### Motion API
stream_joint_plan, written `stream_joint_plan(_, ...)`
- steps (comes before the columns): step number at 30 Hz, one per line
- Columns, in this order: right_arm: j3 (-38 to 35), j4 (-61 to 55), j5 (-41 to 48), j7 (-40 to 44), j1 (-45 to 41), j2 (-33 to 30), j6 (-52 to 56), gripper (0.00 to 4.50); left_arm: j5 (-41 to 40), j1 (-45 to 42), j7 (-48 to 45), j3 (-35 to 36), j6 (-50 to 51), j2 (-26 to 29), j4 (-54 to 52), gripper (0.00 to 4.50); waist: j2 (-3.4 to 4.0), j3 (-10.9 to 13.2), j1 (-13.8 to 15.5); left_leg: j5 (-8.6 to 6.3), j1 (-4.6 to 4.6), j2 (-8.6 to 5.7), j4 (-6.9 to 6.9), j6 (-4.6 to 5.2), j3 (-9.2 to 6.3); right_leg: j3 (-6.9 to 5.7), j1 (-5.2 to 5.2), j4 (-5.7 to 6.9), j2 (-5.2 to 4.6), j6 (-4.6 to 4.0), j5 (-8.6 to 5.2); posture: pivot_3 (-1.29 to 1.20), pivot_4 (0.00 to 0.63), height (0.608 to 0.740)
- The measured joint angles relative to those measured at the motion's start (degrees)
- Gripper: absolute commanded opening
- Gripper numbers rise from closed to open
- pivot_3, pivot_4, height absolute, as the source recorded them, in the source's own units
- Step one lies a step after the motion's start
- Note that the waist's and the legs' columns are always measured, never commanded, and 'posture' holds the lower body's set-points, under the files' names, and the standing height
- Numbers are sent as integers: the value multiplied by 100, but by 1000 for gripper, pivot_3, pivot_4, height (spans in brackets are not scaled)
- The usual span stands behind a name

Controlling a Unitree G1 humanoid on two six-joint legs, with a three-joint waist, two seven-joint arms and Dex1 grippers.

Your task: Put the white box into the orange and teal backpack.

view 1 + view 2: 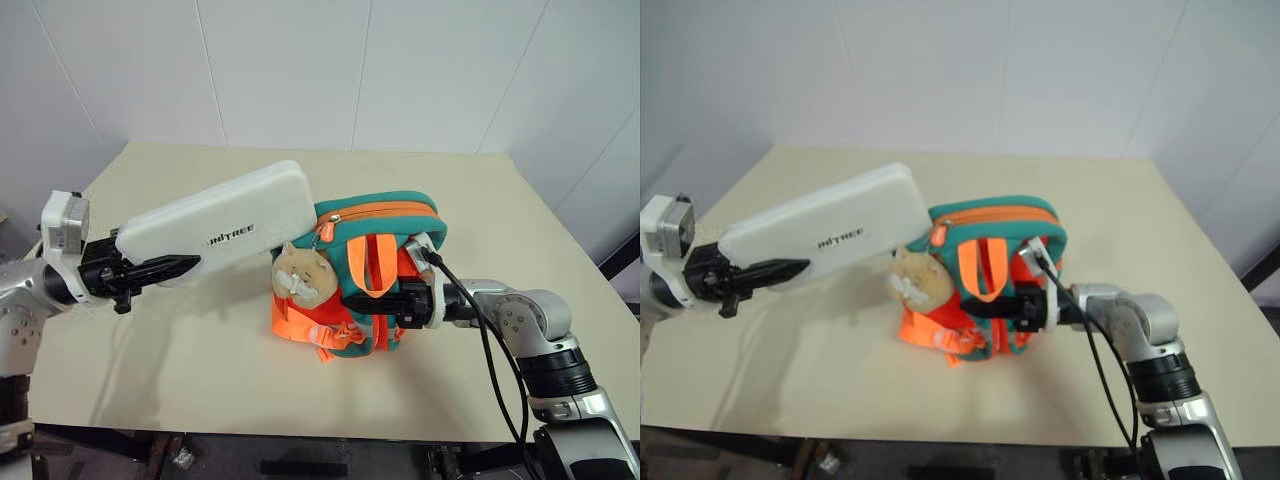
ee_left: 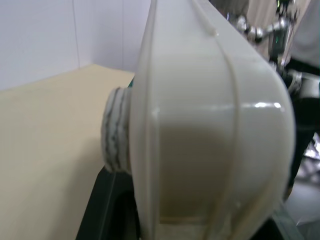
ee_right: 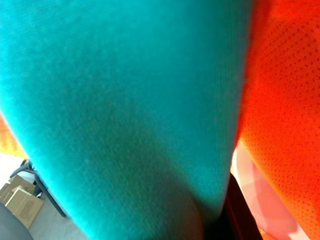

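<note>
Left gripper is clamped on one end of the white box, holding it in the air with the far end at the orange and teal backpack standing on the table. Right gripper is pinched shut on the backpack's fabric. Risk imo: the zipper doesn't look open, so the box could jam and tip the bag.

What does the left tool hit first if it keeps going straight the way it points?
Probably the orange and teal backpack. The left tool points across the table toward it, and the white box it holds leads, its far end near the zipper top. Depth is unclear.
</note>
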Motion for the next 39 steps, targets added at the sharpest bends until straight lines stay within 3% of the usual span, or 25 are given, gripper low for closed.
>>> stream_joint_plan(8, -1, 27, -85, -6, 0, 59, -4, 72, 924, -653, -729, -573, -1204, 264, 1215, 1314, 1, 0, 0, 0, -1, 0, 1, 1, 0, 0, -1, 2, 0, 0, 0, 0, 150, 740)
stream_joint_plan(15, -28, 27, -113, -18, 4, 79, -2, 72, 1184, -942, -854, -752, -1424, 266, 1528, 1314, 1, 0, 42, -1, -1, 0, 4, 2, -1, -1, 0, 5, 0, 0, 0, 0, 150, 740)
stream_joint_plan(20, -129, 14, -103, -23, 7, 50, 25, 72, 1814, -1529, -811, -1035, -2163, 241, 2064, 1314, 1, 0, 124, -1, -1, 0, 15, 2, -1, -2, 1, 12, 1, 1, 0, 0, 150, 740)
stream_joint_plan(29, -260, -118, 225, 253, -120, -351, 543, 72, 2507, -2636, -643, -1316, -3109, -419, 3256, 1314, 6, 4, 253, -2, -10, 0, 12, 4, -2, -5, -6, 7, 1, 3, 1, 0, 150, 740)
stream_joint_plan(39, -457, -538, 1022, 734, -171, -1092, 1532, 72, 2447, -3333, -939, -1155, -3013, -779, 4119, 1314, 13, 10, 256, -3, -23, 0, 15, 5, -5, -9, -13, 5, 1, 3, 1, 0, 150, 740)
